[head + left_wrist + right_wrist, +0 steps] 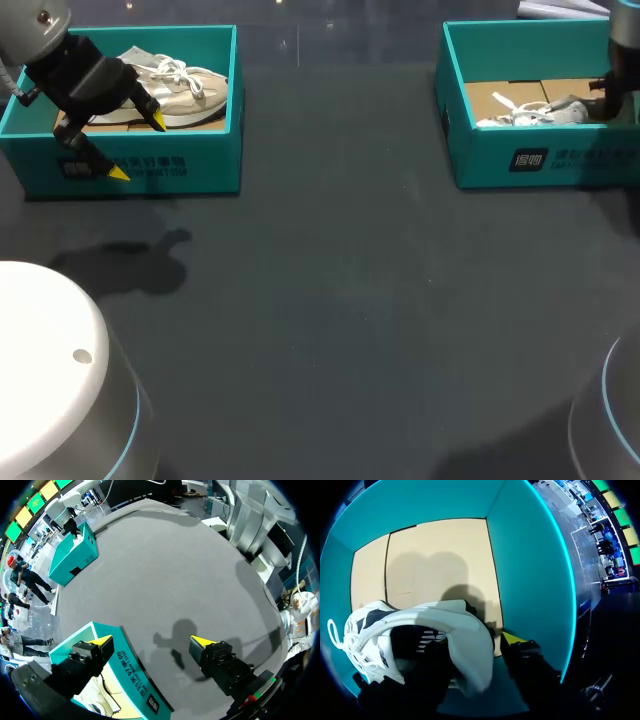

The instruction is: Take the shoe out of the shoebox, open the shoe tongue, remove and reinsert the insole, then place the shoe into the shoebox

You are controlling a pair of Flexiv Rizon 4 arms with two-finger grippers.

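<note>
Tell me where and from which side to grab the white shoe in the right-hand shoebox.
Grip the heel collar of the white shoe, coming down from above at the heel end. It sits roughly upright in the shoebox with its opening facing up, so the collar is a thin wall to pinch across. The laces crowd the toe end and would likely give a looser hold.

On my dark grey bench point(330, 300), left shoebox point(190, 165) and right shoebox point(480, 160) are teal, tan-floored; the right one's shoe point(460, 630) is white, black-striped.
</note>
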